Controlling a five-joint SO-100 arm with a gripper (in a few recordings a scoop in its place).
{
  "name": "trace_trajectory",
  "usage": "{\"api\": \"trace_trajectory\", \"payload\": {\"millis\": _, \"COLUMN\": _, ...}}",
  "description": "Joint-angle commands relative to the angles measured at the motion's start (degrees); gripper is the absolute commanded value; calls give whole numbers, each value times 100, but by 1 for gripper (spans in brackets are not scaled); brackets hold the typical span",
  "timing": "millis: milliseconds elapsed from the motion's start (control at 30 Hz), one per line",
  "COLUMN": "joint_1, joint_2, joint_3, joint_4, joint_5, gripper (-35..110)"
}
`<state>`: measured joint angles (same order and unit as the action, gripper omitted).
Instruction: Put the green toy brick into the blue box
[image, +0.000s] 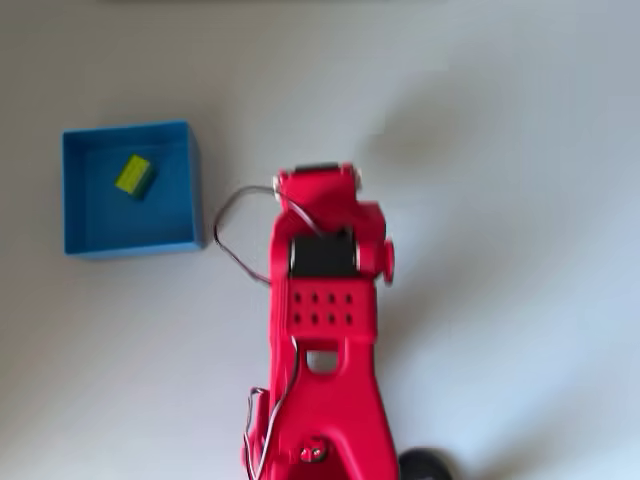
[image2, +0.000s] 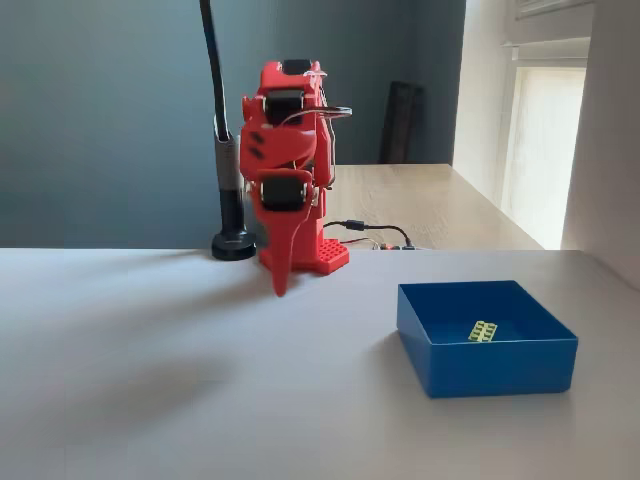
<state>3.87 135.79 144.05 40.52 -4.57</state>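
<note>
Green toy brick (image: 133, 174) lies inside the blue box (image: 130, 242), at ten o'clock from the red pincer (image2: 281, 283), which looks clenched and empty.

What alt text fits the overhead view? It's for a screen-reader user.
A green toy brick lies inside the blue box at the left of a pale table. The red arm is folded up to the box's right, apart from it.

Red arm (image2: 288, 170) folded, jaws seemingly closed
</note>
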Motion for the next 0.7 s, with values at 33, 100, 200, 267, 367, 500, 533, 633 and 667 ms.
{"api": "trace_trajectory", "payload": {"millis": 33, "joint_1": 88, "joint_2": 1336, "joint_3": 1072, "joint_4": -105, "joint_5": 9, "gripper": 0}}
{"api": "trace_trajectory", "payload": {"millis": 100, "joint_1": 88, "joint_2": 1740, "joint_3": 1441, "joint_4": -105, "joint_5": 9, "gripper": 0}}
{"api": "trace_trajectory", "payload": {"millis": 200, "joint_1": 88, "joint_2": 2329, "joint_3": 1978, "joint_4": -105, "joint_5": 9, "gripper": 0}}
{"api": "trace_trajectory", "payload": {"millis": 267, "joint_1": 88, "joint_2": 2716, "joint_3": 2285, "joint_4": -105, "joint_5": 0, "gripper": 0}}
{"api": "trace_trajectory", "payload": {"millis": 367, "joint_1": 105, "joint_2": 3234, "joint_3": 2681, "joint_4": -97, "joint_5": -18, "gripper": 0}}
{"api": "trace_trajectory", "payload": {"millis": 500, "joint_1": 88, "joint_2": 3727, "joint_3": 3094, "joint_4": -97, "joint_5": -62, "gripper": 0}}
{"api": "trace_trajectory", "payload": {"millis": 533, "joint_1": 62, "joint_2": 3823, "joint_3": 3173, "joint_4": -97, "joint_5": -62, "gripper": 0}}
{"api": "trace_trajectory", "payload": {"millis": 633, "joint_1": -18, "joint_2": 4061, "joint_3": 3340, "joint_4": -97, "joint_5": -53, "gripper": 0}}
{"api": "trace_trajectory", "payload": {"millis": 667, "joint_1": -35, "joint_2": 4122, "joint_3": 3393, "joint_4": -88, "joint_5": -53, "gripper": 0}}
